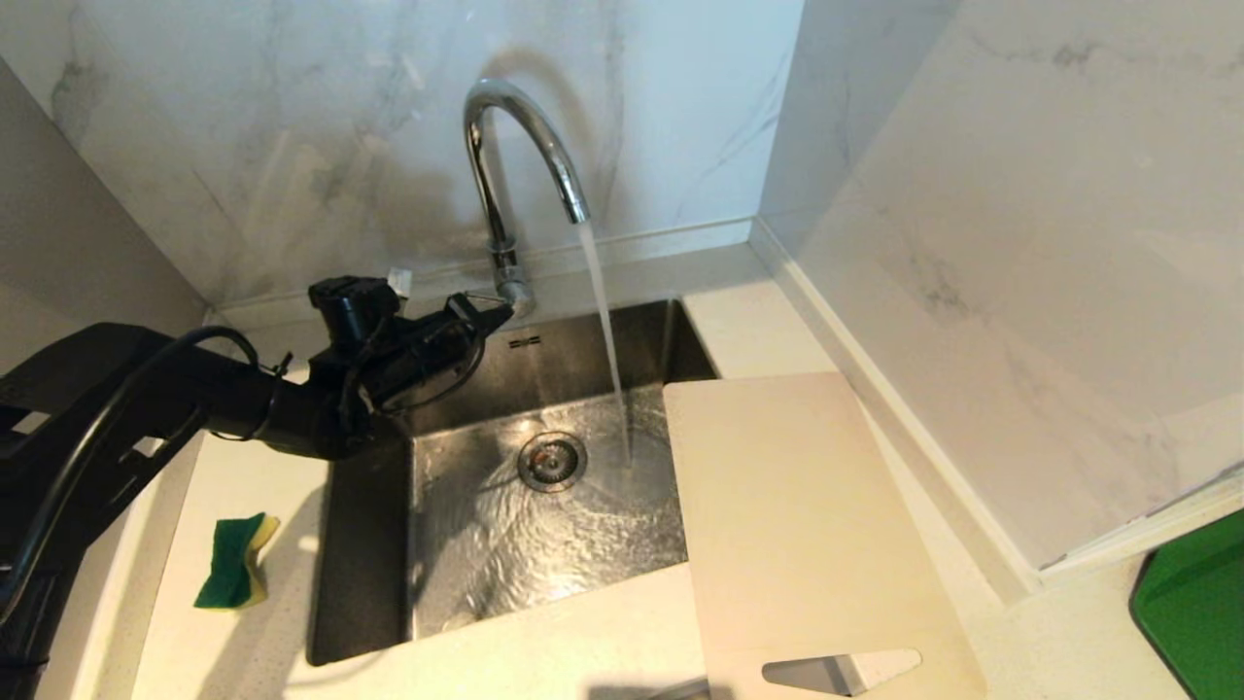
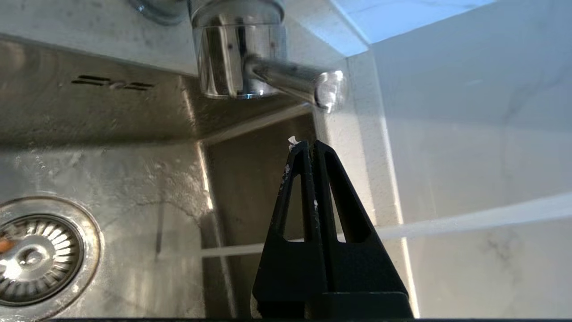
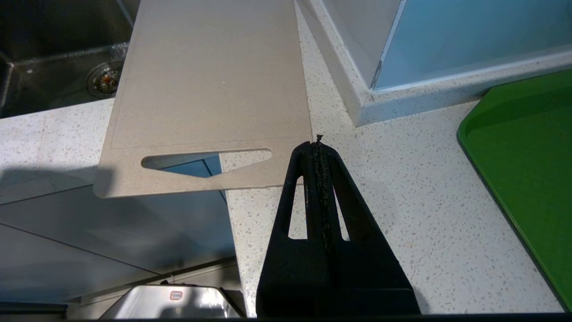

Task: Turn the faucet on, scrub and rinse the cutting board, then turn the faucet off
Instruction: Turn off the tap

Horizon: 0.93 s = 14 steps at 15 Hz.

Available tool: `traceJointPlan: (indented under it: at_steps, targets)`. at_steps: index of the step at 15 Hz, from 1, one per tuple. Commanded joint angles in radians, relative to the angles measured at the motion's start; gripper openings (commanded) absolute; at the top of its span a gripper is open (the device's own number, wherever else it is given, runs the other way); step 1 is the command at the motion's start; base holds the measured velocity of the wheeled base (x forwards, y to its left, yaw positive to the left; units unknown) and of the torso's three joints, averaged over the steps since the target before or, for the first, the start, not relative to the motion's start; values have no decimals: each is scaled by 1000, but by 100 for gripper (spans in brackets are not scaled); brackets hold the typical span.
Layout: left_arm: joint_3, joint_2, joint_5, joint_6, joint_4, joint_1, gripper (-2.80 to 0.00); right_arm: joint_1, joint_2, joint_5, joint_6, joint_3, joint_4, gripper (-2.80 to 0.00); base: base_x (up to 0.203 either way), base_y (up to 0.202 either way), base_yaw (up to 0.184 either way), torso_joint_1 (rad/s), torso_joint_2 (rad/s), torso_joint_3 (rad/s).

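At the back rim of the sink (image 1: 369,544) stood the faucet (image 1: 510,146), a shiny chrome gooseneck, and we saw a stream of water (image 1: 607,331) falling from its arched spout into the wet steel basin near the drain (image 1: 551,460). The cutting board (image 1: 797,515), thin, pale beige and round-cornered, lay across the sink's right edge and the speckled counter (image 3: 402,201); its handle end with the tapered cutout overhung the counter's front edge. Our left gripper (image 2: 311,145) had its fingers pressed together and empty, its tip just beside the faucet's thin side lever (image 2: 295,80); whether it touched we could not tell. Our right gripper (image 3: 318,142), likewise closed on nothing, hung above the counter by the board's handle corner. A green and yellow sponge (image 1: 236,561) lay left of the sink, well apart from the board. A green tray (image 1: 1200,612) was cut off at the right.
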Motion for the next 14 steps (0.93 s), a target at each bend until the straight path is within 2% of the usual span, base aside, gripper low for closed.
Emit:
traceJointPlan:
  at_steps: [1, 6, 9, 14]
  targets:
    - [-38, 22, 0, -13, -4, 19, -280, 0, -1, 1, 0, 2, 0, -280, 0, 0, 0, 0, 0, 0]
    - [-96, 42, 25, -29, -11, 25, -280, 0, 0, 1, 0, 2, 0, -280, 0, 0, 0, 0, 0, 0]
    - [-114, 54, 35, -76, -11, 26, -280, 0, 0, 1, 0, 1, 0, -280, 0, 0, 0, 0, 0, 0]
    - [-137, 70, 35, -77, -11, 40, -280, 0, 0, 1, 0, 2, 0, -280, 0, 0, 0, 0, 0, 0]
